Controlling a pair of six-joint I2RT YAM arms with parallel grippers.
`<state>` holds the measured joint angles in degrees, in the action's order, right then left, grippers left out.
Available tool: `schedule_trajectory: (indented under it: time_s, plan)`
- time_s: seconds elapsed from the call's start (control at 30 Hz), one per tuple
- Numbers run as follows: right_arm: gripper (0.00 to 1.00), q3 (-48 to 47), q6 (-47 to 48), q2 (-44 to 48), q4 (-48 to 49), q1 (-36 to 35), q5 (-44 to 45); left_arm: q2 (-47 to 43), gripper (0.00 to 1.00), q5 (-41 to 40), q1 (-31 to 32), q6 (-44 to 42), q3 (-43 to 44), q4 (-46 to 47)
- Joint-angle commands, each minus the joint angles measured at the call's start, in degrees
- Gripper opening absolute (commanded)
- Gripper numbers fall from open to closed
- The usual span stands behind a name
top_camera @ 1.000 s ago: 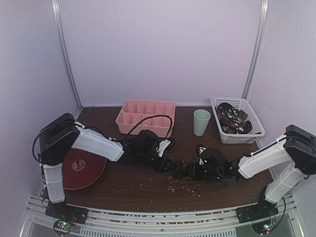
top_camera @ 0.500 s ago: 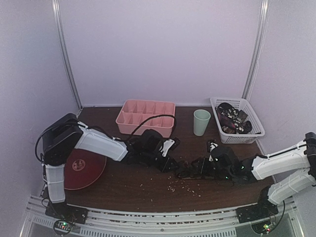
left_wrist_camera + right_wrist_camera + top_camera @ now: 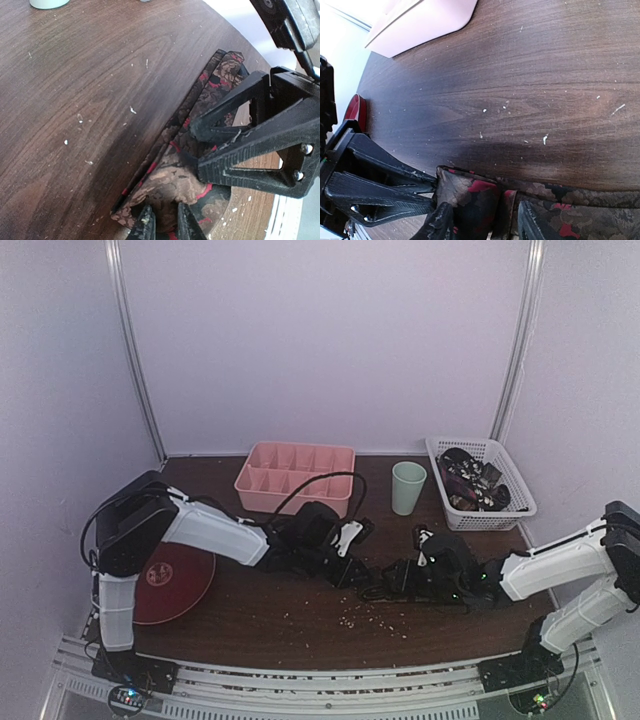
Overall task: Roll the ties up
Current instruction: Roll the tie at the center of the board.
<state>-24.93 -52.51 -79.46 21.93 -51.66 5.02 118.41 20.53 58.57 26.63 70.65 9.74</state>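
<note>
Top external view is showing both arms reaching low toward the middle of the dark wooden worktop, where a tie is lying stretched between them. Seen up close, it is dark cloth with a brown floral pattern and red flecks, folded over on itself and resting flat on the wood. The left tool is pinching one end of it: in the left wrist view its fingers are sitting close together with the cloth caught between them. The right tool is standing with its jaws apart, one finger on either side of the folded strip, just beside the left tool. Along the far edge a pink compartment tray, a pale green cup and a white basket holding other ties are sitting in a row. A red plate is lying near the left arm's base; a small pale mark at its centre is too blurred for me to read. Pale crumbs are dotting the wood in front of the tools.
</note>
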Motion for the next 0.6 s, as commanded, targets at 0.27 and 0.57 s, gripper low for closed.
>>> schedule_trajectory:
  time_s: [0.27,0.57]
  plan:
    - [0.48,-1.53,-1.19,-1.49,2.48,1.12,-4.78,1.96,0.16,-0.34,0.41,0.33,0.96,3.04]
    - [0.31,0.89,-2.03,-3.52,3.61,1.20,-4.19,-2.11,0.25,1.04,0.41,-4.95,-0.33,2.71]
